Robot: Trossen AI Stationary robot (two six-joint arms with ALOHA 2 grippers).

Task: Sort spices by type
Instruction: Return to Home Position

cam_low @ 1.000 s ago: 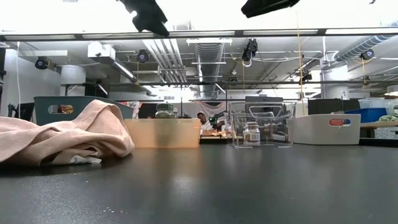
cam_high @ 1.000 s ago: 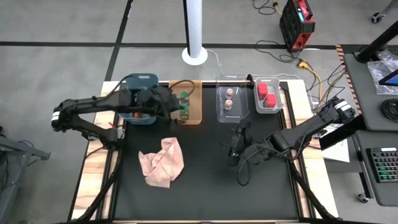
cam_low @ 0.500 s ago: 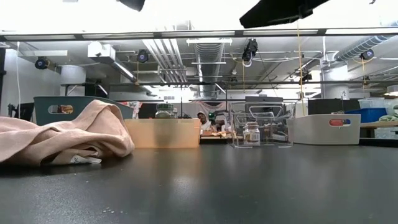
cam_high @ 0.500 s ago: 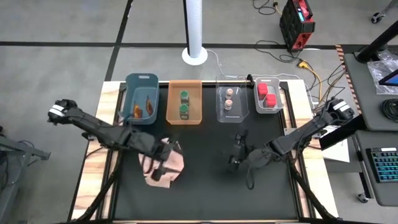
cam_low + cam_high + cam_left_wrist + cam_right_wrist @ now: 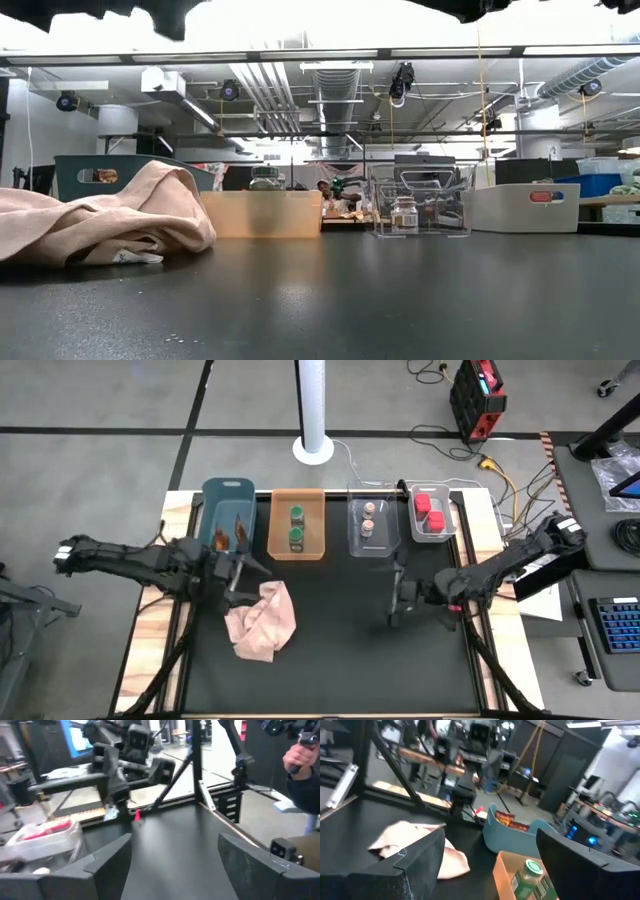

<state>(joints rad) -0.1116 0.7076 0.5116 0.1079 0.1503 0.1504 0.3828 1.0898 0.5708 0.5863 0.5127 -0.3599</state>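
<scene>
Black matting (image 5: 330,660) covered the table, and four bins stood in a row along its far edge. From the left, the blue-green bin (image 5: 228,484) held what looked like two orange-brown packets (image 5: 240,534), though from above they were too small for me to be sure of the count. The orange bin (image 5: 312,510) beside it had two green-capped jars (image 5: 296,538), one behind the other. The clear bin (image 5: 385,542) held two tan-lidded jars (image 5: 368,527), and the white bin (image 5: 414,532) at the right end held two red boxes (image 5: 436,520).

On the near side of the row, the left arm reached in from the left edge. The left claw (image 5: 245,570) hung just in front of the blue-green bin, with its fingers (image 5: 107,862) spread wide and nothing between them. A pink cloth (image 5: 262,622) lay crumpled on the matting just below that claw. Farther right, the right claw (image 5: 397,600) hung over bare matting in front of the clear bin, apart from it. Its fingers (image 5: 580,865) were also spread wide and held nothing.
</scene>
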